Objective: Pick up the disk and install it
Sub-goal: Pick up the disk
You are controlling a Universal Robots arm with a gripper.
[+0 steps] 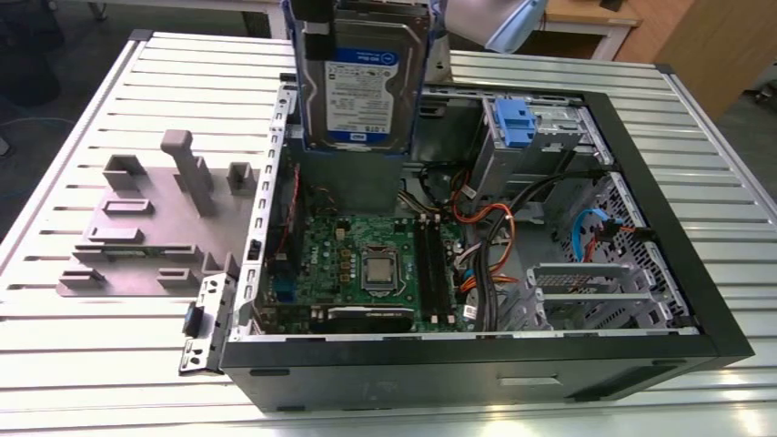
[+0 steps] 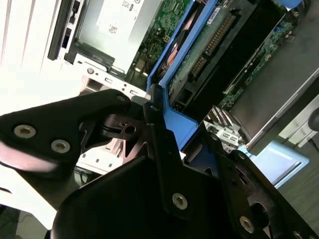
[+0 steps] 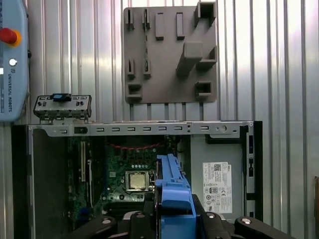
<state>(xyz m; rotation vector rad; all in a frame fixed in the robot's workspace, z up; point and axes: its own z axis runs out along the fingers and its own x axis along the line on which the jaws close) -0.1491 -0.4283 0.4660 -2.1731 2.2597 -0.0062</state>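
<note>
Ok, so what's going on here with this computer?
The robot's jaws are shut on the blue carrier frame of a hard disk. The disk hangs upright above the open computer case and is not yet seated in any bay. A grey fixture plate lies on the slatted table beside the case.

A slatted aluminium table [image 1: 109, 364] shows bright glare along its ribs. Past the table's far edge stands a wooden desk [image 1: 583, 18], with a wooden cabinet panel [image 1: 698, 50] nearby. Dark grey floor [image 1: 55, 109] lies off the table's side, on the exterior view's left.
</note>
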